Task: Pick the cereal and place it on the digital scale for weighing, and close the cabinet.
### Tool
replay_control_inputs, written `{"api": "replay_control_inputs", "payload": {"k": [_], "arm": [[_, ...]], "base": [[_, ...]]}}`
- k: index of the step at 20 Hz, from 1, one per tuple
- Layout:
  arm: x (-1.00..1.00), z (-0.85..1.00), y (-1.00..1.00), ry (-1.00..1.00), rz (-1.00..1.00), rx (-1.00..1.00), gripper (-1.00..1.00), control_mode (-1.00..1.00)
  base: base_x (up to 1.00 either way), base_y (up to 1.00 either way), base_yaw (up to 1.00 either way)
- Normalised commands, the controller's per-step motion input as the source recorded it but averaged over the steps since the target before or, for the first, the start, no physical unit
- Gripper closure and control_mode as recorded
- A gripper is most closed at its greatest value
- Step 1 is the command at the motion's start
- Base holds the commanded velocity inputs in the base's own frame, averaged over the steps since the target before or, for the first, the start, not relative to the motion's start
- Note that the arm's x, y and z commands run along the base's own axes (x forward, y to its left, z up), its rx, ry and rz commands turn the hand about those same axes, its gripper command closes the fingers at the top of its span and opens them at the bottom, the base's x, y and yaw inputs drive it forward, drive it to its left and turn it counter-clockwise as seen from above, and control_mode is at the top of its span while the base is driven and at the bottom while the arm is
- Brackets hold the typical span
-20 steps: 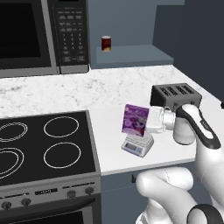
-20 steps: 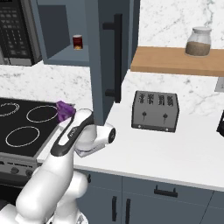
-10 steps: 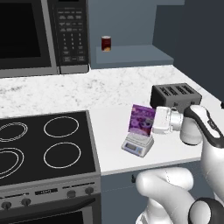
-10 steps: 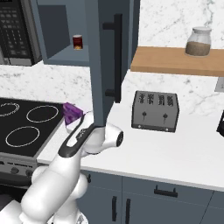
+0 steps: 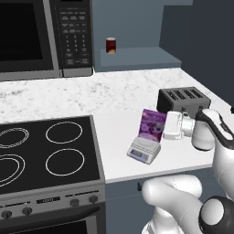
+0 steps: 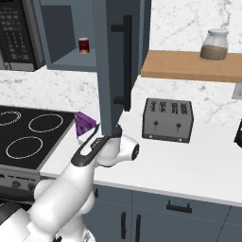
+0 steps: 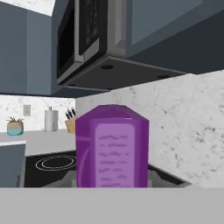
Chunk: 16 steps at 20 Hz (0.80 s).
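Note:
The cereal (image 5: pixel 153 124), a small purple box, stands upright just over the back of the digital scale (image 5: pixel 144 151) on the white counter; I cannot tell whether they touch. My gripper (image 5: pixel 163 125) is shut on the box's right edge, with the hand reaching in from the right. In the right base view the cereal (image 6: pixel 85 124) peeks out behind my arm. The hand view has the cereal (image 7: pixel 111 148) close up between the fingers. The cabinet door (image 6: pixel 111 61) stands open, its black bar handle (image 6: pixel 125 61) facing the room.
A dark red can (image 5: pixel 110 45) sits on the open cabinet's shelf. The black toaster (image 5: pixel 183 98) stands right behind my hand. The stove (image 5: pixel 45 151) lies left of the scale, with the microwave (image 5: pixel 41 36) above it. A jar (image 6: pixel 215 45) rests on a wooden shelf (image 6: pixel 189 66).
The gripper has carried the cereal a little to the right over the scale, and the box has stayed about as upright as it was. The scale has stayed put.

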Motion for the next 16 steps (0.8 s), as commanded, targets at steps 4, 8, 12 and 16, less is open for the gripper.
{"api": "replay_control_inputs", "payload": {"k": [4, 8, 12, 16], "arm": [[0.09, -0.14, -0.28, -0.03, 0.0, 0.0, 1.0, -1.0], [0.16, -0.17, -0.14, 0.0, 0.0, 0.0, 1.0, -1.0], [0.15, -0.06, 0.0, 0.0, 0.0, 0.0, 1.0, -1.0], [0.1, -0.13, 0.0, 0.01, 0.0, 0.0, 1.0, -1.0]], "base": [[0.0, 0.0, 0.0], [0.0, 0.0, 0.0], [0.0, 0.0, 0.0], [0.0, 0.0, 0.0]]}}
